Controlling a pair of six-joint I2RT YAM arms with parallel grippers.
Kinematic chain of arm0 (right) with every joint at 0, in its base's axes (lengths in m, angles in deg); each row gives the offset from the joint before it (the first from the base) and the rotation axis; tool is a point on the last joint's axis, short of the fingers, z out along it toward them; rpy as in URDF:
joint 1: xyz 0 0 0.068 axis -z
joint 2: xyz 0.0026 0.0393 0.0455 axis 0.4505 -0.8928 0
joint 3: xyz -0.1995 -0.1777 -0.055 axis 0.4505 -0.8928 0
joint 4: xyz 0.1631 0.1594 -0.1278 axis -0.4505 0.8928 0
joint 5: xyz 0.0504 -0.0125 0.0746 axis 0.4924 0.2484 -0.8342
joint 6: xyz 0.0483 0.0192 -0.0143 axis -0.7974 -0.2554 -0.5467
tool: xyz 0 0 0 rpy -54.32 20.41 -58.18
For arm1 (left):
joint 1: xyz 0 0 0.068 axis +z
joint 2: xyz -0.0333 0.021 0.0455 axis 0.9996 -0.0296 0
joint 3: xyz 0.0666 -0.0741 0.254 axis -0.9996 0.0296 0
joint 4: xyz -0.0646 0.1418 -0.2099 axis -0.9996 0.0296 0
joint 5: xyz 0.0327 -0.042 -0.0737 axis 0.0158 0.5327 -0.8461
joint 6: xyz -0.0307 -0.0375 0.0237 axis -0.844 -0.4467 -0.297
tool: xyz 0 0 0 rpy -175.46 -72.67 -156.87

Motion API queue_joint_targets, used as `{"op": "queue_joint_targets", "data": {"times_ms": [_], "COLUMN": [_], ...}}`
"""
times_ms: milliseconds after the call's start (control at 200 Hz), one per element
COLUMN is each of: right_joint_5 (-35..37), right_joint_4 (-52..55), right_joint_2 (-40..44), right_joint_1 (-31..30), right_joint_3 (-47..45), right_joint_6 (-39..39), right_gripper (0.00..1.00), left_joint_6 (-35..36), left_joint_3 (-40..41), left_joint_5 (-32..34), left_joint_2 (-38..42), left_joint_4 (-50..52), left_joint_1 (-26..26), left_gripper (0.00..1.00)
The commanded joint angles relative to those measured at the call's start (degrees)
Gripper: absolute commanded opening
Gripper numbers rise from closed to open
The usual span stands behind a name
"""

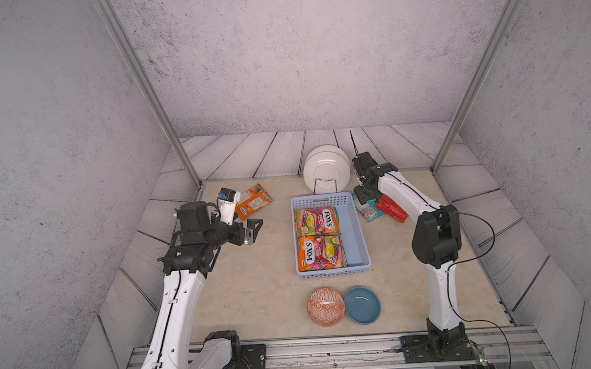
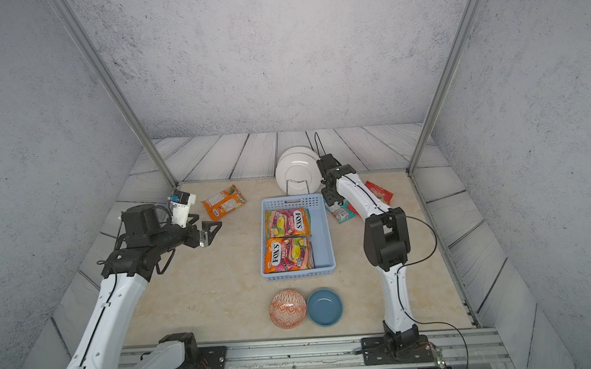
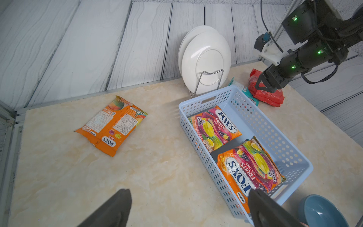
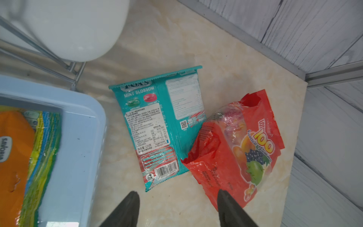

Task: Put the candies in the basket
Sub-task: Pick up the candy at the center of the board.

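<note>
The light blue basket [image 1: 355, 230] [image 3: 261, 125] holds two FOX'S candy bags [image 1: 317, 221] [image 1: 320, 252], laid flat end to end. An orange candy bag [image 1: 253, 201] [image 3: 113, 125] lies on the table at the far left. My left gripper [image 1: 249, 232] [image 3: 190, 192] hovers open and empty, nearer than that bag and left of the basket. A teal bag [image 4: 161, 125] and a red bag [image 4: 235, 149] lie overlapping to the right of the basket's far end. Over their near edges my right gripper [image 4: 178, 192] [image 3: 263, 84] is open, with nothing between its fingers.
White plates [image 1: 326, 168] stand in a wire rack just behind the basket. An orange patterned bowl [image 1: 326, 307] and a round blue bowl [image 1: 363, 305] sit side by side near the front edge. Metal frame posts rise at the back corners.
</note>
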Motion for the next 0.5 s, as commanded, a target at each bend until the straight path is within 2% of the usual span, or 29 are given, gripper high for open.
{"op": "queue_joint_targets", "data": {"times_ms": [0,495], "right_joint_5": [-2.56,-9.72], "right_joint_4": [1.99,4.58], "right_joint_2": [-4.08,-14.58], "right_joint_1": [0.88,2.02], "right_joint_3": [2.97,9.21], "right_joint_6": [0.89,1.68], "right_gripper": [0.67,0.63], "left_joint_6": [0.59,0.74], "left_joint_3": [-0.08,0.29], "left_joint_5": [0.01,-0.30], "left_joint_2": [0.58,-0.15], "left_joint_4": [0.01,-0.38], "left_joint_1": [0.24,0.78], "left_gripper": [0.99,0.99]}}
